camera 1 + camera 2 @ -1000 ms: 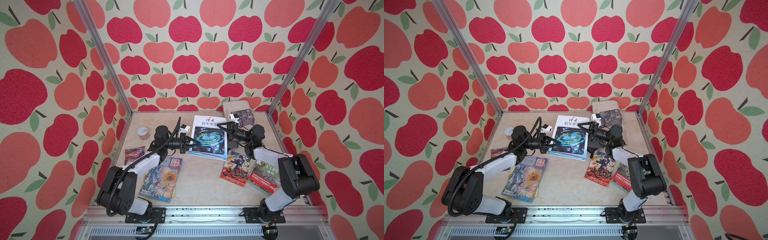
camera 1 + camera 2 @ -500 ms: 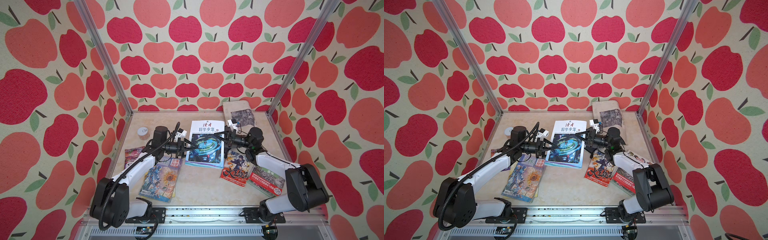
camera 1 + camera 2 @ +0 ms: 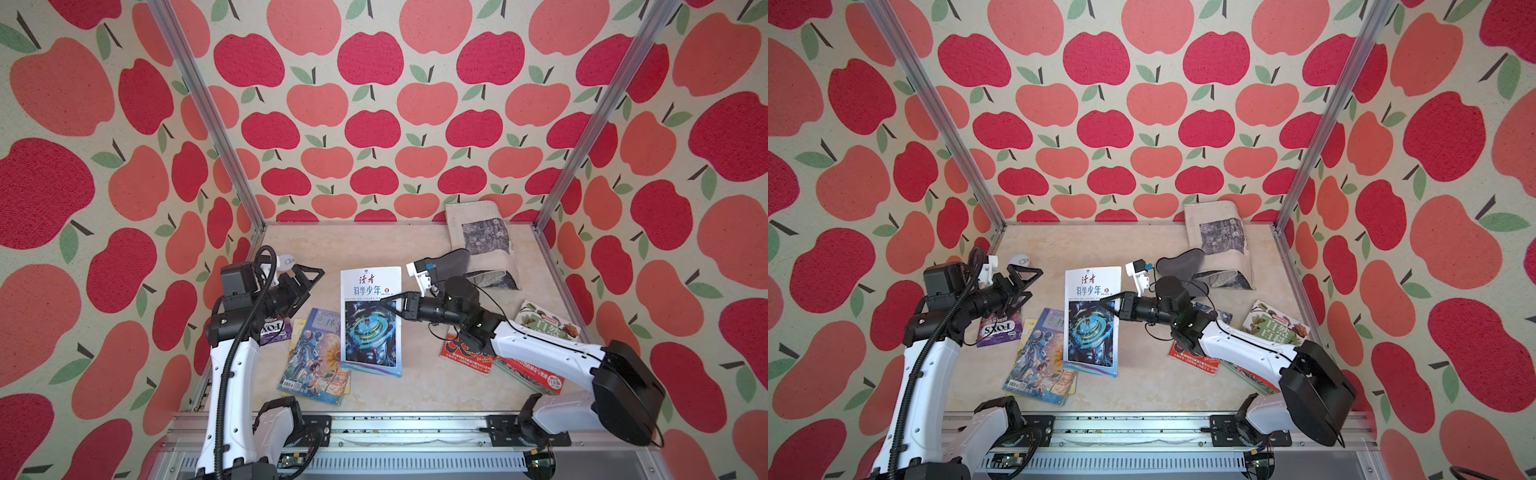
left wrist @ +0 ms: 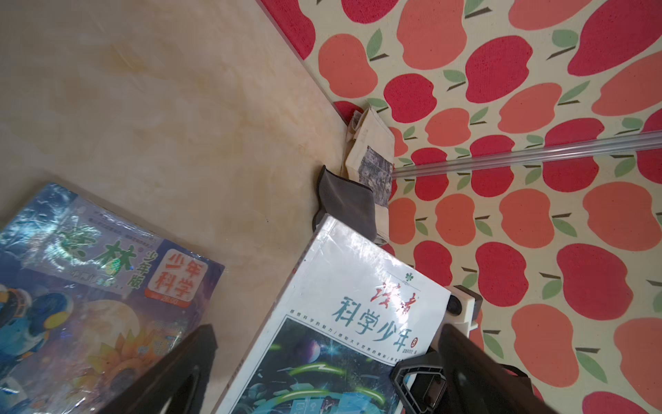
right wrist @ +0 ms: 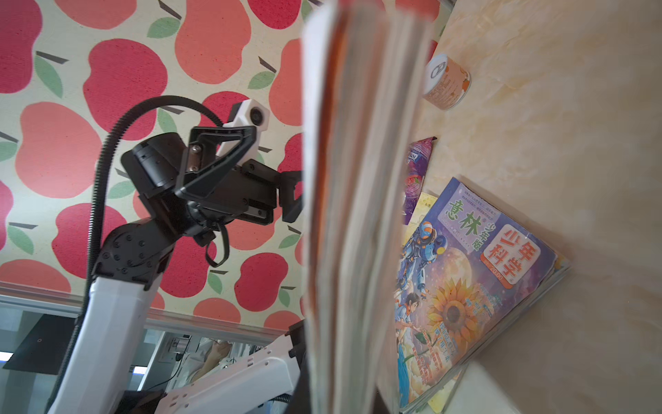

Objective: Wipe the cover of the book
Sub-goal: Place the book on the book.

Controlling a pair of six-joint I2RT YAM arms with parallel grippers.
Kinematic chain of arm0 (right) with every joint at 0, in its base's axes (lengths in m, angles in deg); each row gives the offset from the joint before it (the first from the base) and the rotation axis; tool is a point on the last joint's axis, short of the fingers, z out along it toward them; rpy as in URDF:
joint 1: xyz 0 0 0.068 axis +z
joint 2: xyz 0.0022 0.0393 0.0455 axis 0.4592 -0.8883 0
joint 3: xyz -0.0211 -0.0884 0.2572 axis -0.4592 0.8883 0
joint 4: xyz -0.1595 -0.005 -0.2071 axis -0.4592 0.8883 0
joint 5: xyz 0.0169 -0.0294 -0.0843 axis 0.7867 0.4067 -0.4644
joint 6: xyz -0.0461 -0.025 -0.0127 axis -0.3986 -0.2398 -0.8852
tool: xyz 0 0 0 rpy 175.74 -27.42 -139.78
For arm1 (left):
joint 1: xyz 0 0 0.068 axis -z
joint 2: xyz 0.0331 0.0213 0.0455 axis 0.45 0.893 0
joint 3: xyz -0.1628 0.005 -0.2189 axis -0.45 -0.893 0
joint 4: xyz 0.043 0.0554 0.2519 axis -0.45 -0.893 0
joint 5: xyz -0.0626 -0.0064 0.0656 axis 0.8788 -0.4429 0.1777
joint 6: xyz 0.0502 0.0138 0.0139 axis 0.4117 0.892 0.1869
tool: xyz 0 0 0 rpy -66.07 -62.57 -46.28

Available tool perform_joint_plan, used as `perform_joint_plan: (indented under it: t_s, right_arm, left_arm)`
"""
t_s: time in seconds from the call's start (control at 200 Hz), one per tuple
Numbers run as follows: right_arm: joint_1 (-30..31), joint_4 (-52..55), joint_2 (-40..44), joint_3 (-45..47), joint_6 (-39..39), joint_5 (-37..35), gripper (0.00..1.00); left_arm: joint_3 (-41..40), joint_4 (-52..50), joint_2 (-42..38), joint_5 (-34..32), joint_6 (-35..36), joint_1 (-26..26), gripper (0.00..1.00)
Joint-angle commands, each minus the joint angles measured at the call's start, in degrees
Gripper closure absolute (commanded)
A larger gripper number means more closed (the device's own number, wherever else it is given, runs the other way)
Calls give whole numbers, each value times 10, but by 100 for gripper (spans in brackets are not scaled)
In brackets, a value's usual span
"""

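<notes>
The space is enclosed by walls (image 3: 374, 124) of coarse woven fabric printed with rounded red and coral apples, joined at the corners by bare metal rails. A flat bench (image 3: 374, 245) of smooth, beige, marble-like finish is seen below them. The book (image 3: 371, 324), a thin rectangular one with a glossy cover, white at the top and filled lower down by a blue swirling picture, is found near the middle of the bench in both top views. Its right edge is clamped between the closed jaws of the right pincer (image 3: 390, 306), and its stacked page edges are shown close up in the right wrist view. Its near left corner is held in the air above a shiny magazine (image 3: 316, 357) printed with a robot and a sunflower. A folded, matt newspaper (image 3: 484, 232) is propped against the back wall. A red comic (image 3: 461, 353) is partly covered by the right arm. A soft, dark grey cloth (image 3: 455, 259) is crumpled just in front of the newspaper, well apart from the book's cover. The left pincer (image 3: 309, 286) is held with its black triangular fingers spread wide, beside the book's left edge and apart from it. A crinkled purple pouch (image 3: 274, 330) is seen under the left arm, and a small round can (image 5: 446, 82) is stood upright near the left wall.
</notes>
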Motion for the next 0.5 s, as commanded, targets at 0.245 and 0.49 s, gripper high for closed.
perform_joint_plan:
  t_s: [0.245, 0.49]
  right_arm:
    - [104, -204, -234, -114, 90, -217, 100]
    - [115, -167, -342, -131, 206, -221, 100]
  left_arm:
    - [-5, 12, -58, -8, -39, -54, 1]
    - [-29, 28, -63, 7, -50, -53, 1]
